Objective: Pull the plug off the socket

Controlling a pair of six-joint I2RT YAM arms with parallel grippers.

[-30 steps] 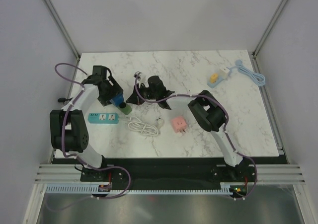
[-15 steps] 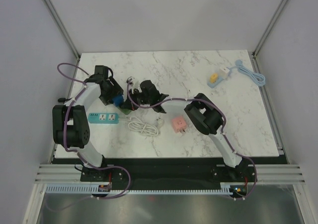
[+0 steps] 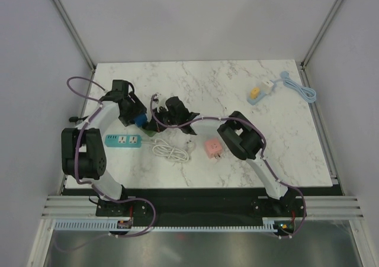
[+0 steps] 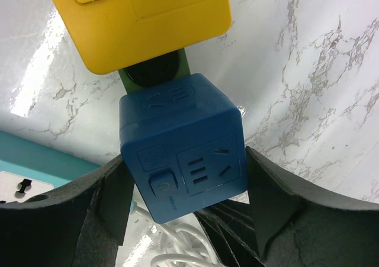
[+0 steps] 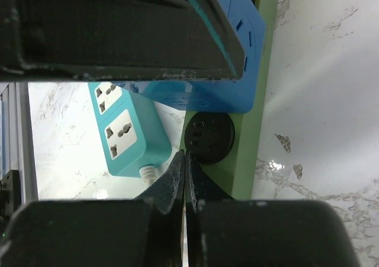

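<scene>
Plug [image 4: 183,142], a blue plastic cube with rounded edges, is clamped between the two black fingers [image 4: 112,190] of the left gripper [image 4: 186,190], which are pressed against its opposite sides. On its upper face a small square button and a three-slot outlet are moulded. The cube is seated on a green socket strip [image 4: 185,63], near a round black fitting on that strip, and it has not been lifted away from it. A glossy yellow socket block [image 4: 148,24] of rectangular shape is seen just beyond the green strip.

The right gripper [image 5: 177,140] is held with its fingers closed, their tips together at the bottom of the right wrist view; the green strip [image 5: 254,160] and the blue cube [image 5: 237,95] are seen beyond them. Whether the strip is touched by these fingers cannot be told.

From above, both grippers [image 3: 137,118] [image 3: 155,124] are found close together at the left-centre of the white marble-patterned table [image 3: 237,95]. A teal power strip [image 3: 123,140] with universal outlets lies just in front of them, a coiled white cable [image 3: 172,150] beside it, and a pink cube adapter [image 3: 212,147] further right. A pale blue strip with a yellow part [image 3: 256,93] and its looped cord are placed well apart, at the far right.
</scene>
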